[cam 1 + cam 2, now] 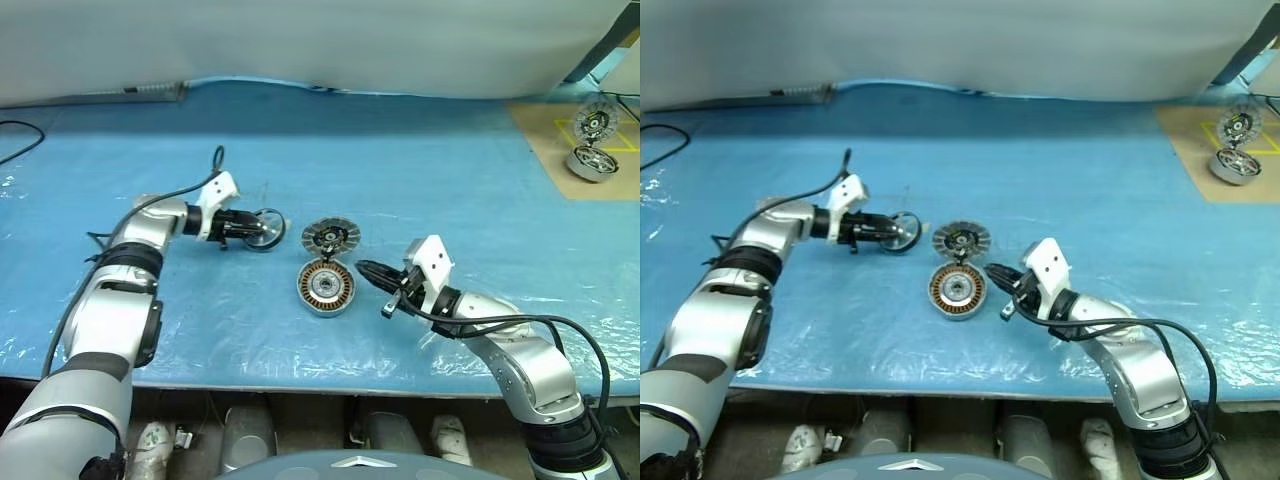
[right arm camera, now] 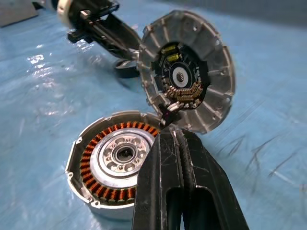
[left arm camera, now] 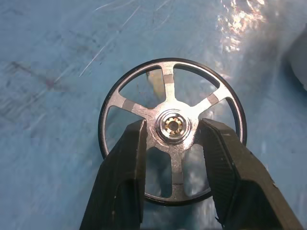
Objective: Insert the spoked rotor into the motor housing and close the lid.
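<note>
1. Desk [image 1: 400,180], covered in crinkled blue plastic sheet, runs the full width of the head view. Its near edge lies at 6 o'clock, and a pale draped backdrop closes the far edge at 12 o'clock.
2. Open room: bare sheet across the far half of the desk and at 9 o'clock beyond the left arm. A narrower bare strip lies between the central parts and the near edge.
3. Motor housing [image 1: 326,288], a squat round silver-grey metal cup, sits at desk centre, mouth up. Inside it: a ring of copper-orange windings around a silver hub with a dark bore. No rotor in it.
4. Lid [image 1: 331,237], a round grey disc with a dark hub and radial segmented ring on its inner face, stands swung up at the housing's 12 o'clock rim, inner face toward the robot.
5. Spoked rotor [image 3: 171,129], a small silver six-spoke wheel with a dark rim, is at 9 o'clock of the lid, near it but apart. Whether it touches the sheet I cannot tell.
6. Left pincer [image 3: 171,143] pinches the rotor, one black finger on each side of its hub.
7. Right pincer [image 2: 169,139] is pressed together, holding nothing, tips just beside the hinge where lid meets housing, at the housing's 3 o'clock.
8. At 2 o'clock, well apart: a brown mat [image 1: 560,135] with yellow tape lines carrying a second silver motor unit [image 1: 590,160], lid also up.
</note>
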{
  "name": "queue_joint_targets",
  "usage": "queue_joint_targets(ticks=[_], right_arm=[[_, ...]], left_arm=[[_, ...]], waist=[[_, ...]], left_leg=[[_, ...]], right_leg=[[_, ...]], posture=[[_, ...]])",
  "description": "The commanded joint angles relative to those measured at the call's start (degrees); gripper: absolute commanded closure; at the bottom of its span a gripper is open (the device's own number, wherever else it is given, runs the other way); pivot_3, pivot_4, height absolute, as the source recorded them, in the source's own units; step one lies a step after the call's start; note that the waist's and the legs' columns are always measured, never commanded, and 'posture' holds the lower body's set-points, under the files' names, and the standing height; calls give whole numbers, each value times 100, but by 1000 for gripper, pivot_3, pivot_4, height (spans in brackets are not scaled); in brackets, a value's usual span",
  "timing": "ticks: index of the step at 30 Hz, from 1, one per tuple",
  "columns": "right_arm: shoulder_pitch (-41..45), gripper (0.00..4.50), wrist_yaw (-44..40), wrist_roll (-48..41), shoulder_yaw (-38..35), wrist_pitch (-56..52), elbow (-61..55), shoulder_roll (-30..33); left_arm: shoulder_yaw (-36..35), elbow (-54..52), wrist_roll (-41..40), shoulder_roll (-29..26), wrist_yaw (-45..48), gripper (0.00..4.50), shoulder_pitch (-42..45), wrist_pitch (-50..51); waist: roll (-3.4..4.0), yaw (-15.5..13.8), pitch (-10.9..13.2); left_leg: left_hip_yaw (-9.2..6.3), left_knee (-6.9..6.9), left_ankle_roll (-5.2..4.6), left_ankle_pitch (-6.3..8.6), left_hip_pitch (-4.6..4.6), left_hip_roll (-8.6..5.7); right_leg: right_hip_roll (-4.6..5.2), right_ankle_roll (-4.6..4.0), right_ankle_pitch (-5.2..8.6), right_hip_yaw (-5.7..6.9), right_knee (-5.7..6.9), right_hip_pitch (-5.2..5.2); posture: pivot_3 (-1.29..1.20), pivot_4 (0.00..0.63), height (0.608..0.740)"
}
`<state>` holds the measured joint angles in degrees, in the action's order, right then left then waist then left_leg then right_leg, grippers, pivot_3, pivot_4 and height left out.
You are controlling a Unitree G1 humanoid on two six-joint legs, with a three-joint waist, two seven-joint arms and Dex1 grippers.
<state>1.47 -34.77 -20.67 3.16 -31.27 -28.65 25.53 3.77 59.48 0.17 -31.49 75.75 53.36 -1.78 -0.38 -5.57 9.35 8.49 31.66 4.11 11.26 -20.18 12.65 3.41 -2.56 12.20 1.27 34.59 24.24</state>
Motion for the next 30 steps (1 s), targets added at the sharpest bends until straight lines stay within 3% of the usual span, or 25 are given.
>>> queue_joint_targets(ticks=[1, 8, 14, 19, 30], right_arm=[[-337, 4500, -50, 21, -194, 680, 160, -96], [-962, 4500, -394, 156, -209, 1510, 611, 48], [-1241, 4500, -667, 180, -188, 1934, 899, 116], [-1346, 4500, -731, 221, -134, 2078, 1014, 118], [-1305, 4500, -749, 250, -95, 2152, 1078, 71]], left_arm=[[-147, -1316, -440, -322, 525, 3165, -418, 522], [-150, -4590, -1534, -1016, 1243, 3165, -1590, 2458], [-47, -6342, -2414, -1306, 1361, 3165, -1883, 3566], [233, -6921, -2667, -1219, 1207, 3165, -1815, 3830], [1233, -6671, -1832, -371, 245, 3165, -1611, 3089]], waist=[[0, -10, 1], [0, 23, 16], [8, 28, 22], [10, 29, 23], [11, 42, 23]], left_leg=[[0, -1, 0, 0, -1, -1], [5, -19, 0, 0, 2, 5], [14, -19, -1, 1, 6, 5], [15, -20, -2, 0, 4, 5], [15, -14, -2, 0, -6, 4]], right_leg=[[1, 0, 1, 1, 0, 0], [0, -10, 10, 4, -4, 5], [1, -12, 12, 0, -1, 4], [-1, -12, 13, 1, -1, 4], [-3, -11, 13, -1, 0, 2]], posture=[[0, 150, 740], [0, 150, 740], [0, 150, 740], [0, 150, 740], [0, 150, 740]])
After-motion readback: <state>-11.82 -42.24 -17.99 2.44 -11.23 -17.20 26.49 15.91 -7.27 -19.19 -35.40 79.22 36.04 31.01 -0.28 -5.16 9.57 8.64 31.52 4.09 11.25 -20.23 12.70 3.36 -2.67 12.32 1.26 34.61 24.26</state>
